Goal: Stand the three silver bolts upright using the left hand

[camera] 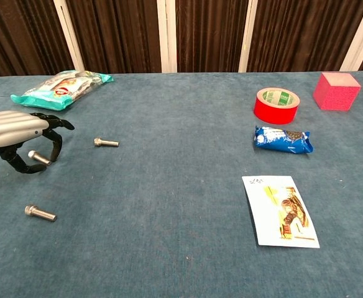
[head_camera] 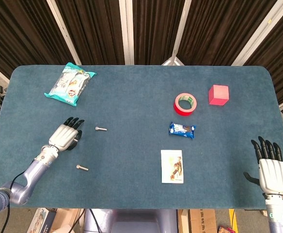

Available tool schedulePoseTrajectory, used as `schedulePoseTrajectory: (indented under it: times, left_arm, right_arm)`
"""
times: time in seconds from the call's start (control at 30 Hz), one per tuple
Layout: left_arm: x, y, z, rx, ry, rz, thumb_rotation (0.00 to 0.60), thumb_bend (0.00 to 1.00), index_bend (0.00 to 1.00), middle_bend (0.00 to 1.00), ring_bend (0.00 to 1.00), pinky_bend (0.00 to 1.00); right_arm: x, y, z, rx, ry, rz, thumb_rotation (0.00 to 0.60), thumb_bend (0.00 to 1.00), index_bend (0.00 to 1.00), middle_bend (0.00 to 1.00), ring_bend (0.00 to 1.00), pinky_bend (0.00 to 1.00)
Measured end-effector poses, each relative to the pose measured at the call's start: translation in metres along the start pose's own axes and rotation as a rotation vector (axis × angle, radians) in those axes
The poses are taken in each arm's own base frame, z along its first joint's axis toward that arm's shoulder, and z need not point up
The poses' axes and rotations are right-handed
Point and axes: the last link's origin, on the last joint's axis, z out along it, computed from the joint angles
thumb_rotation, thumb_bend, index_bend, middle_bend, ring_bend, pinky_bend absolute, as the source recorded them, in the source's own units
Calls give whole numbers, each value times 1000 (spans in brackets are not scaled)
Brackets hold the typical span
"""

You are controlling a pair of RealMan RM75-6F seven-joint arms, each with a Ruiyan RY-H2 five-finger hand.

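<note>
3 silver bolts, all lying flat on the table (head_camera: 132, 97), w/ the snack bag (head_camera: 70, 83) as ref. First bolt (camera: 38, 158) sits below the bag, under the left hand (camera: 17, 133), whose fingers curl down around it; can't tell if they actually grip. Second bolt (camera: 105, 143) lies just right of that hand, below-right of the bag. Third bolt (camera: 40, 213) lies nearer the front edge, further below the bag. Right hand (head_camera: 271, 167) is far across from the bag, fingers straight and apart, holding nothing.
</note>
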Motion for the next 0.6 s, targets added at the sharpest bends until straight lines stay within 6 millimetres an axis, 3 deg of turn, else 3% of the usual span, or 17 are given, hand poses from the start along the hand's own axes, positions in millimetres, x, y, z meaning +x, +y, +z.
schedulePoseTrajectory:
  times: [0.6]
  left_arm:
    - [2, -1, 1, 12, -1, 19, 600, 542, 551, 51, 0, 0]
  right_arm:
    - [0, 1, 1, -13, 10, 11, 600, 0, 120, 37, 0, 0]
